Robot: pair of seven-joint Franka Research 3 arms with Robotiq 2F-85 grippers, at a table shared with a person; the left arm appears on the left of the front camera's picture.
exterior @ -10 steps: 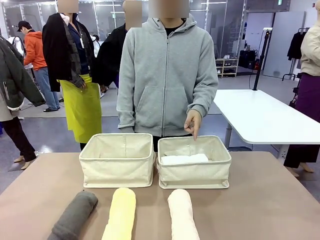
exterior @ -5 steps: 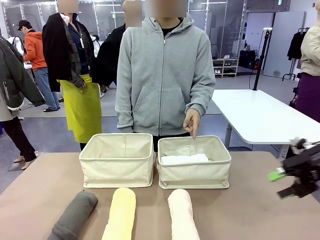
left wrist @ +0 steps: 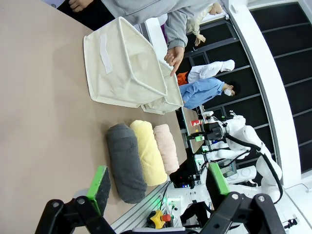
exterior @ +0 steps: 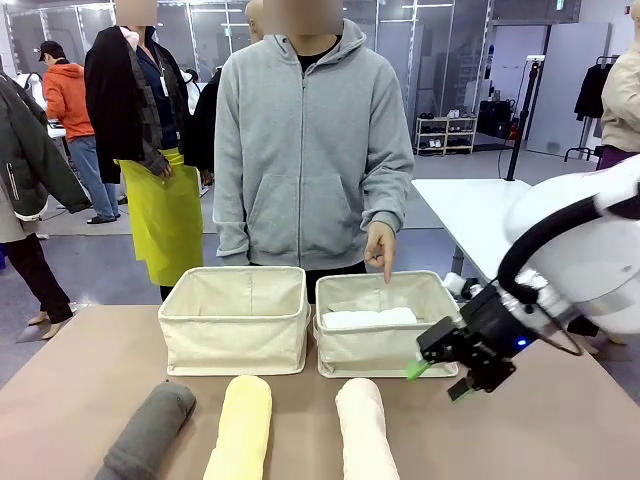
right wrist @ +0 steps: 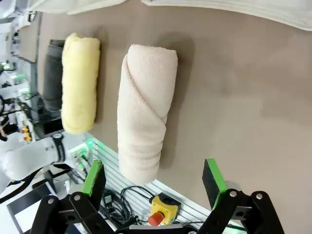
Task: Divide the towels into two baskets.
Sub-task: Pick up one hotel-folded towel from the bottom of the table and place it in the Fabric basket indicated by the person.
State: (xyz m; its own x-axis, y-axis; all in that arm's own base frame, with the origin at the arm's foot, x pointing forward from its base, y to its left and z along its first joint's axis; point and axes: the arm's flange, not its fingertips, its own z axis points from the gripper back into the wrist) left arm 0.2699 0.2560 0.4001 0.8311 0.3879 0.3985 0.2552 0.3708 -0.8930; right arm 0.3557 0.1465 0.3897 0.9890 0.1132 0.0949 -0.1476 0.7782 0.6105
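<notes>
Hovering low over the worktop (exterior: 540,440) with right pincer (exterior: 437,381) spread wide, empty. Straight ahead of it: pale pink towel (right wrist: 146,107); cream basket (exterior: 370,350) just beside. Danger of nipping only the outer fold, unrolling it mid-lift.

bright even light, soft shadows

Brown table (exterior: 560,430); person in grey zip hoodie (exterior: 310,150) standing at far side. Behind, right: white table (exterior: 455,200), black pole (exterior: 522,120), dark clothes on rack (exterior: 593,90), person in cream top (exterior: 625,95) at edge. Far back: shelf rack (exterior: 445,132). Left back: person in orange jacket, black cap (exterior: 68,100), on grey floor (exterior: 90,260). Near table edge: yellow box with red button (right wrist: 157,214), black cables (right wrist: 131,195) beside it.
</notes>
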